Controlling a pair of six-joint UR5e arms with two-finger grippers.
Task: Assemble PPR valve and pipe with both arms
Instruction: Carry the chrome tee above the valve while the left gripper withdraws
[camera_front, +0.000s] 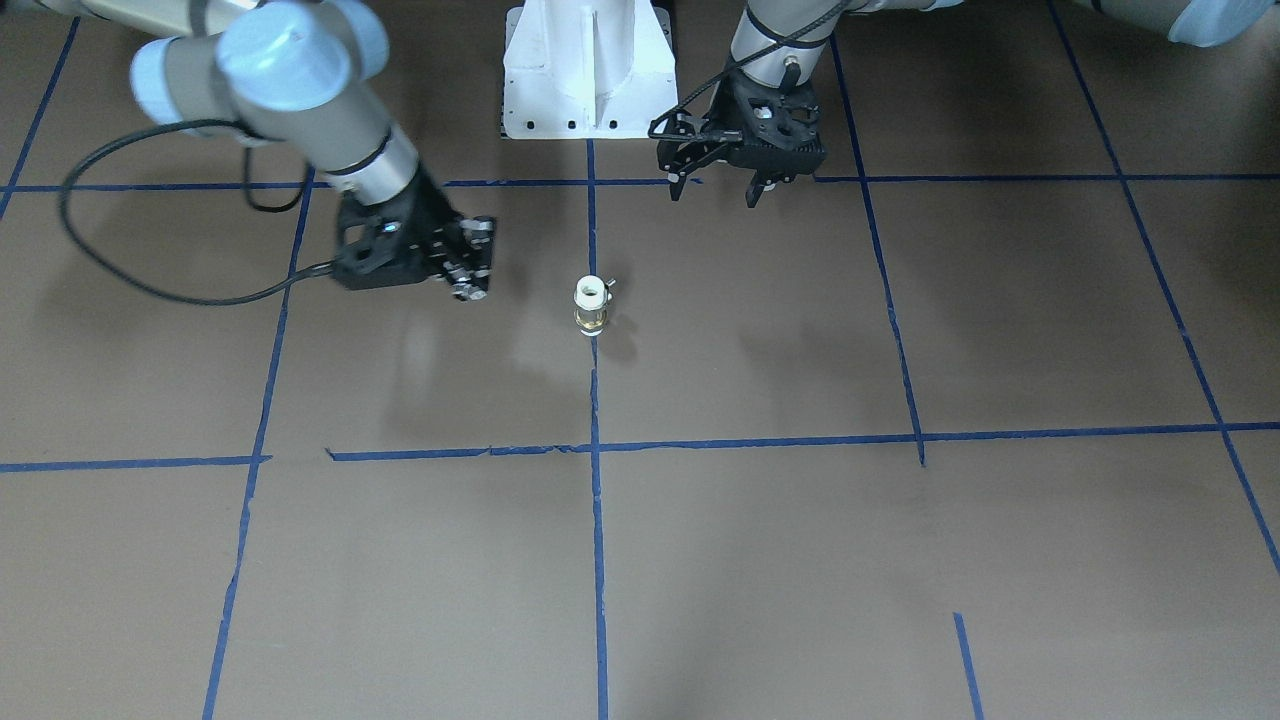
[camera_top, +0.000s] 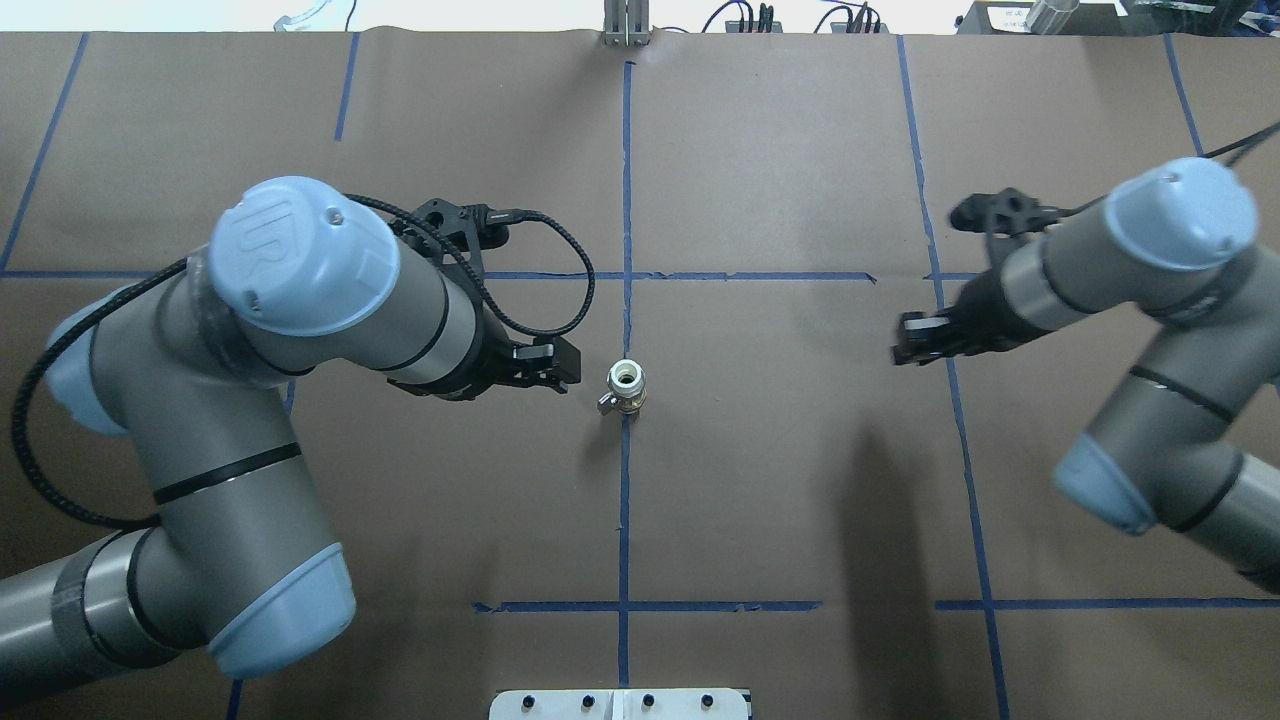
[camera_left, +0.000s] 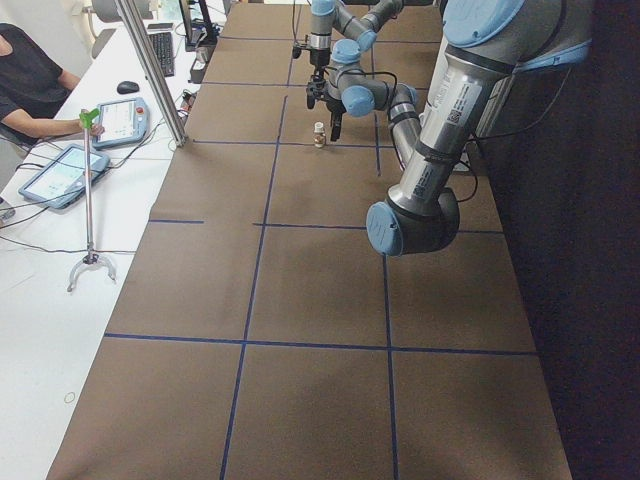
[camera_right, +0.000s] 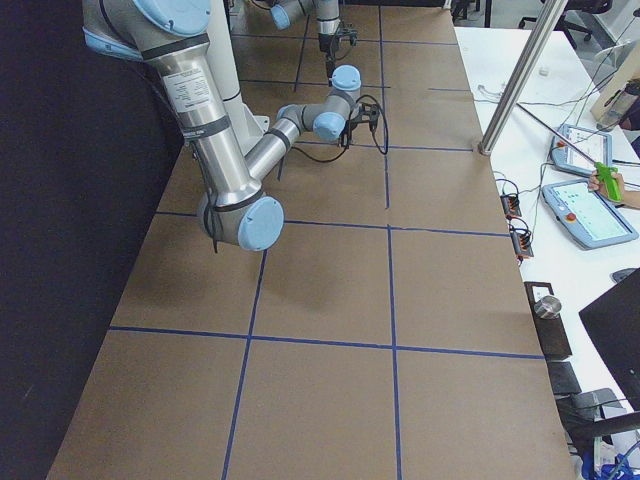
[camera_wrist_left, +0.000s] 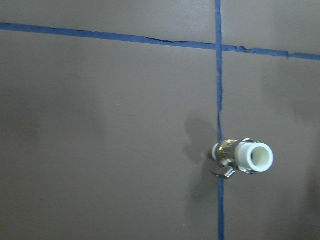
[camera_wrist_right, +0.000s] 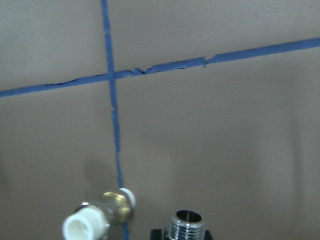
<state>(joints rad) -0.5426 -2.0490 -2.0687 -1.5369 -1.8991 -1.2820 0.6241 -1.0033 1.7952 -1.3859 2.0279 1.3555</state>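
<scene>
The valve (camera_front: 591, 304) stands upright on the blue centre line, white open end up, with a brass band and a small metal lever on its side. It also shows in the overhead view (camera_top: 626, 384) and in both wrist views (camera_wrist_left: 245, 157) (camera_wrist_right: 102, 215). My right gripper (camera_front: 478, 258) is shut on the chrome pipe, whose threaded open end shows just right of the valve and apart from it. My left gripper (camera_front: 717, 190) hangs above the table on the valve's other side, open and empty, with its fingers apart.
The white robot base mount (camera_front: 590, 70) sits at the table's robot-side edge. Blue tape lines grid the brown table paper (camera_front: 900, 560). A black cable loop (camera_front: 120, 270) trails from the right wrist. An operator and tablets (camera_left: 60, 170) are beyond the table's far edge.
</scene>
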